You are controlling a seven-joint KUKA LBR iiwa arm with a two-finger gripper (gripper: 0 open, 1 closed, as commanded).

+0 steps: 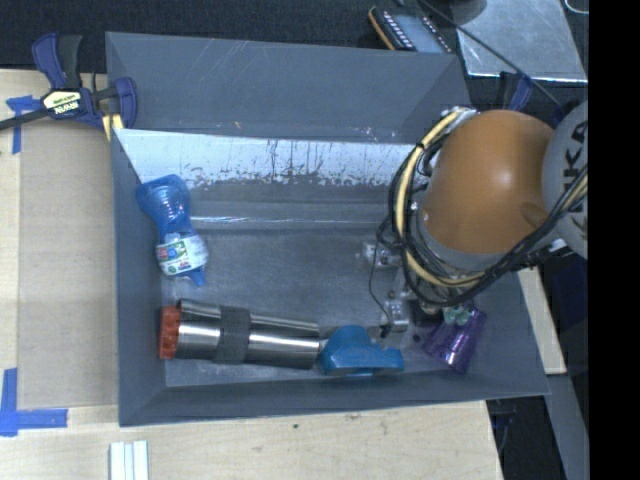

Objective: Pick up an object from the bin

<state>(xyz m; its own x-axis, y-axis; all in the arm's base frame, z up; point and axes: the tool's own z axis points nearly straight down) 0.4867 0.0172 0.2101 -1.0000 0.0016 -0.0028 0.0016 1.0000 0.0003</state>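
Four loose things lie in the grey metal bin on my camera view. The arm comes in from the right, its orange cover hanging over the bin's right side and ringed by yellow and black cables. Below the cover I see the gripper pointing down at the front right part of the floor. Whether it is released or clenched I cannot tell; its tip is small and dark against the wrist's clutter.

The thing nearest under it is a blue plastic piece, squat and rounded, bright mid-blue, lying at the foot of the front wall. The gripper's tip stands just above the piece's right half; I cannot tell if they touch. The piece's left end meets a silver metal cylinder, which lies along the front wall with a black band towards its left and an orange-red cap at its far left end. Just right of the gripper a translucent purple piece lies tilted near the right wall. Well apart, by the left wall, a crumpled blue plastic bottle lies with a white, many-coloured label at its lower end.

The bin's floor is dull grey and scuffed. Its sloped back wall catches the light and carries dark vertical streaks. Beyond the far rim the ground is dark.
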